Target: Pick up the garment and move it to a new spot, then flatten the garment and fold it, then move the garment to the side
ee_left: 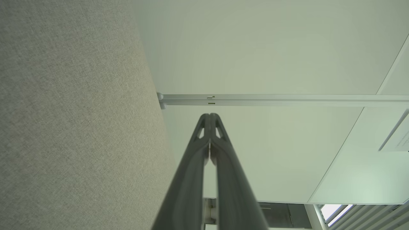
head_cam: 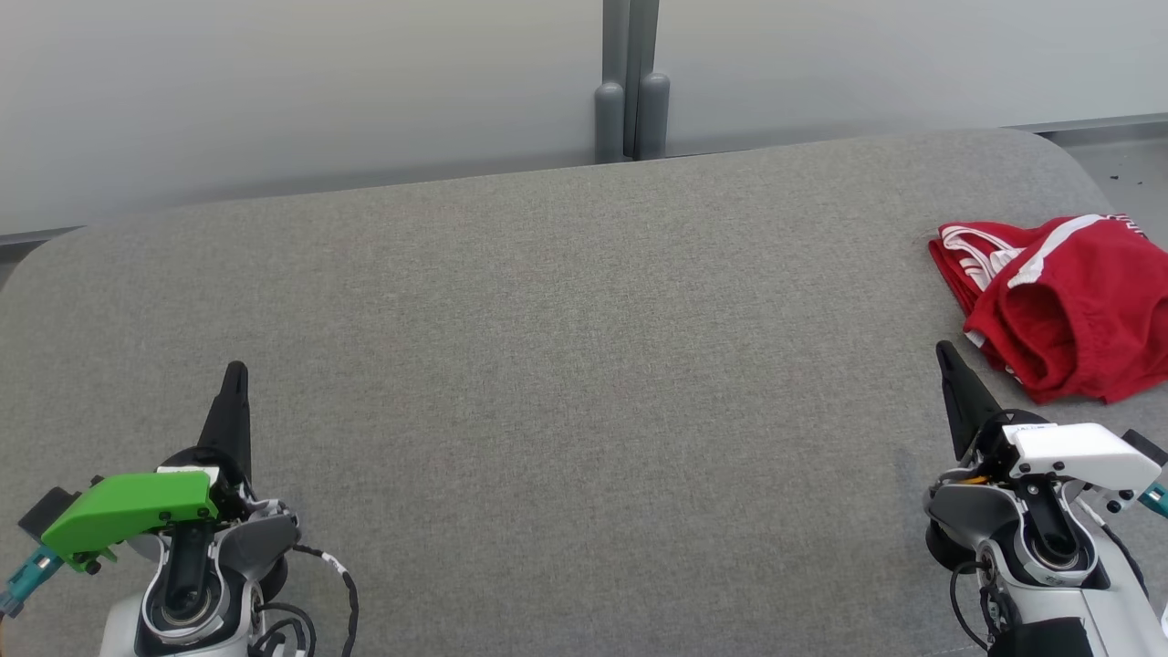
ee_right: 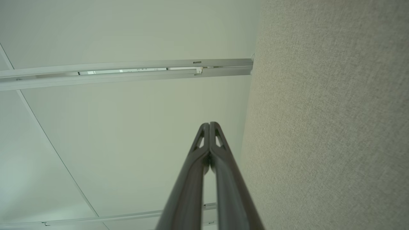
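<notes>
The garment [head_cam: 1058, 301], perhaps shorts, lies crumpled near the right gripper [head_cam: 943, 349]. It and the left gripper [head_cam: 235, 370] are pinched closed, empty.

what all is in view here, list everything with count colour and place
garment: 1, red with white stripes, bunched at the table's right edge
table: 1, grey fabric top, across the head view
wall panels: 2, pale, behind the table
posts: 2, grey, side by side between the panels
left gripper: 1, green housing, dark fingers shut, lower left
right gripper: 1, white housing, dark fingers shut, lower right, just short of the garment
</notes>
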`<state>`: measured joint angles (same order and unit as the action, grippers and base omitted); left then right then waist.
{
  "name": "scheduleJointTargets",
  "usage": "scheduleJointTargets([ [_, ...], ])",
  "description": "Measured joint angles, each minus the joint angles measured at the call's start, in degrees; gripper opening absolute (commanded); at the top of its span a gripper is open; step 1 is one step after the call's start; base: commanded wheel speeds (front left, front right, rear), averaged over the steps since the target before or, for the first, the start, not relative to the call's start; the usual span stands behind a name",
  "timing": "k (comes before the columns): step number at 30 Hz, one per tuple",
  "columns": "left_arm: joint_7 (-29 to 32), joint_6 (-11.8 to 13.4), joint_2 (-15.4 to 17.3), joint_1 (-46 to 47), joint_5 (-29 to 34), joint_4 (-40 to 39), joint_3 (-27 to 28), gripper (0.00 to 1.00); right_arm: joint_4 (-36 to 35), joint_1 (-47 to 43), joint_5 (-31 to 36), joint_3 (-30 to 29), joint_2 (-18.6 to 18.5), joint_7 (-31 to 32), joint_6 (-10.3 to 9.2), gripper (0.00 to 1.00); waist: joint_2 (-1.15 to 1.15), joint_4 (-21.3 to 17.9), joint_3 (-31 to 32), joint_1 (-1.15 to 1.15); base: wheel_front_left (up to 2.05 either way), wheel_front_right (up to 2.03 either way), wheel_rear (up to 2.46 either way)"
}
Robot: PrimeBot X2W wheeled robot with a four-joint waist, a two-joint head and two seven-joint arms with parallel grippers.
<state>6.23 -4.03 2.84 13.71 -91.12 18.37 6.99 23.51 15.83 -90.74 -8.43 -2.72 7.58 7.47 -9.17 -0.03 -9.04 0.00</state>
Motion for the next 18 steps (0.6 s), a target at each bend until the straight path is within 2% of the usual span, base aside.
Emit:
scheduleJointTargets([
  [18,0.00,0.00,-0.01,0.01,0.00,0.01,0.00,0.00,0.00,0.01,0.00,0.00,0.00,0.00,0.00,0.00,0.00,0.00,0.00,0.00,0.00,0.00,0.00],
])
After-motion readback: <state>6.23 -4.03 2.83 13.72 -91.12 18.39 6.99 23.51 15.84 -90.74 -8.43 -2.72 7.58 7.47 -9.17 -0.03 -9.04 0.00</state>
